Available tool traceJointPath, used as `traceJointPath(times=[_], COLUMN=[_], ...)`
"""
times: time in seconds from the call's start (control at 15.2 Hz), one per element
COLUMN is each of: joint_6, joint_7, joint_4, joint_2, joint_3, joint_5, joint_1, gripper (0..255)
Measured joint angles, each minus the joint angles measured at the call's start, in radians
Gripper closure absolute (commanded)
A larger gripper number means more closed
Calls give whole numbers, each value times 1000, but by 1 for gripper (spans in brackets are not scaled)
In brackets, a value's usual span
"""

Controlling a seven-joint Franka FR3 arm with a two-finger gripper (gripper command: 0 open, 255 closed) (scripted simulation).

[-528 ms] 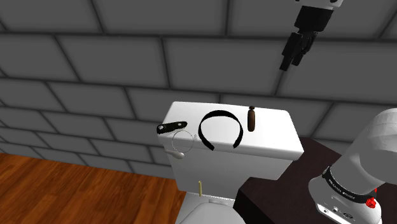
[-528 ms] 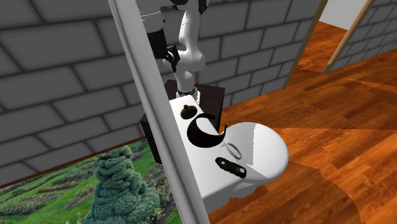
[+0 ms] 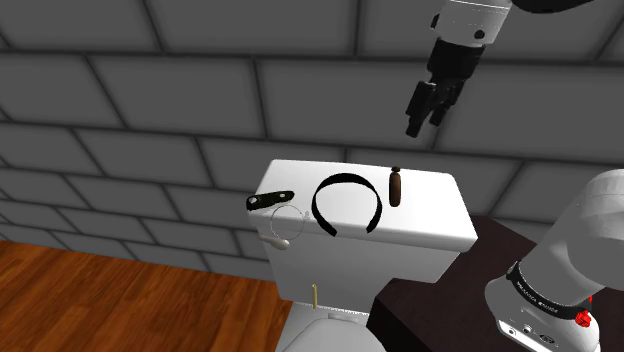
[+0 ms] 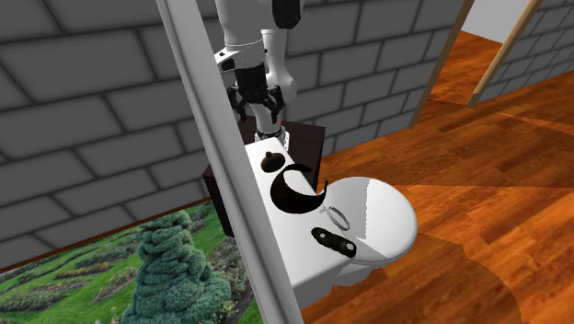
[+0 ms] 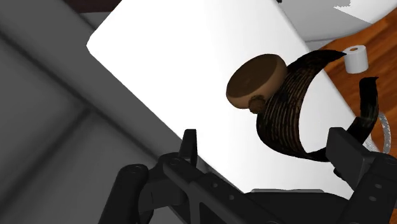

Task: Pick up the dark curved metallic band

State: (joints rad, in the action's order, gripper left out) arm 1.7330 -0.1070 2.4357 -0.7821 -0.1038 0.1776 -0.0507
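The dark curved band (image 3: 317, 206) lies flat on the white toilet tank lid (image 3: 430, 225), an open-ended arc with nothing touching it. In the second exterior view the band (image 4: 292, 187) sits mid-lid. My gripper (image 3: 424, 118) hangs high above the lid's back right part in the shoulder view, in front of the grey brick wall, fingers apart and empty. From the second exterior view the gripper (image 4: 253, 97) is well above the lid. Along the wrist view the band (image 5: 286, 108) curls beyond the open gripper (image 5: 264, 137), beside a brown disc (image 5: 254, 81).
On the lid also lie a brown disc (image 3: 395, 186), a black-and-white handle-shaped item (image 3: 268, 198) and a thin ring (image 3: 285, 220). A dark stand (image 3: 440, 300) is at the lid's right. A white post (image 4: 221, 166) crosses the second exterior view. Wooden floor (image 3: 100, 300) lies below.
The gripper has moved toward the shoulder view's left and a little lower, closer to above the lid. The things on the lid have not moved.
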Motion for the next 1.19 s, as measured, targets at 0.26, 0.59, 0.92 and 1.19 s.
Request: traceJointPath(times=[0.26,0.59,0.92,1.19], joint_6=[83,216,335,414], joint_7=[-99,-233,-370,-501], joint_4=[25,4,-41,-104], joint_2=[35,164,312,452], joint_3=[-101,-240,-373,-479], joint_5=[36,60,36,-31], joint_1=[-20,-30,-14,16], gripper=[0,0,0,0])
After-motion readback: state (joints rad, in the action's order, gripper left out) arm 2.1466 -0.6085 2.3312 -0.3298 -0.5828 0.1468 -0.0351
